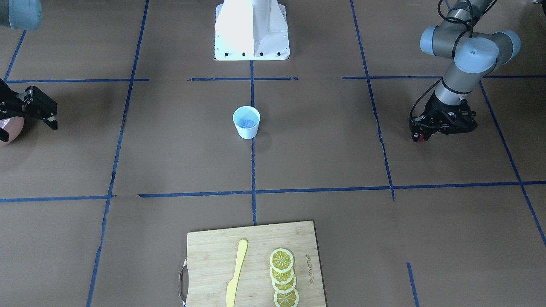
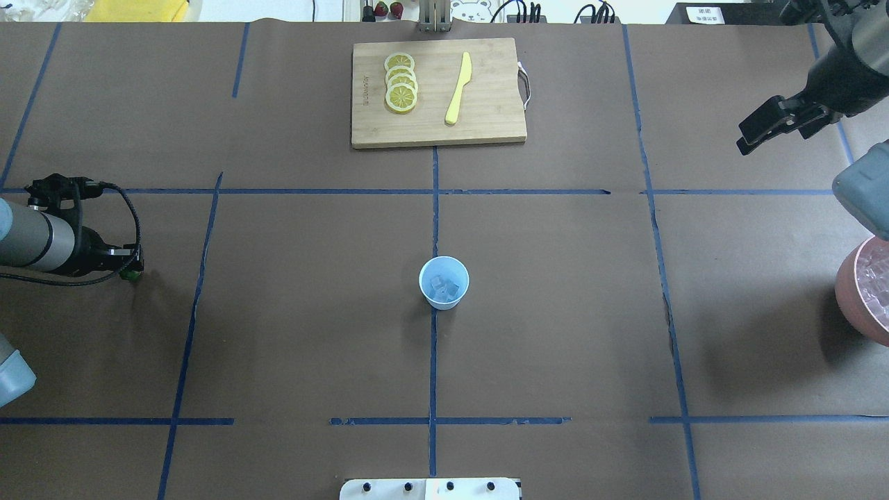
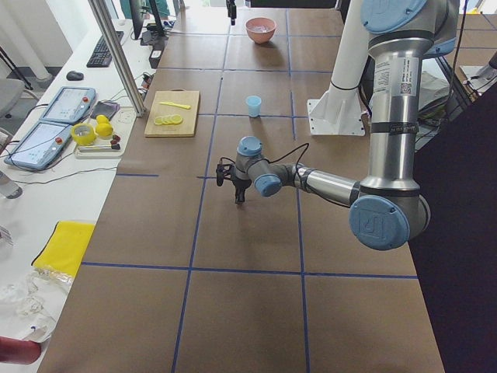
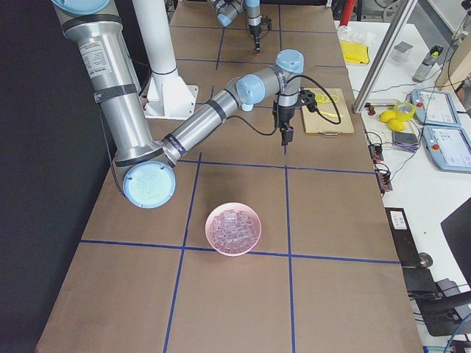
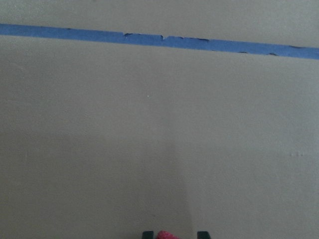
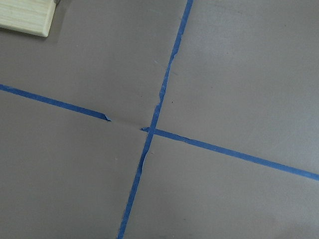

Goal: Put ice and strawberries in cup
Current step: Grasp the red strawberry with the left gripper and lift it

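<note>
Strawberry is pinched in the left gripper: red flesh seen by the wrist camera, only green leaf overhead. Glassy ice cubes are seen in the tapered mid-table cup. Right gripper is held spread.

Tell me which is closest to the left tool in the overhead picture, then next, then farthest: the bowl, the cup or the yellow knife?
From the left tool, gripping the strawberry:
1. Cup, middle of the table.
2. Knife, on the far cutting board.
3. Bowl, at the right edge.
</note>
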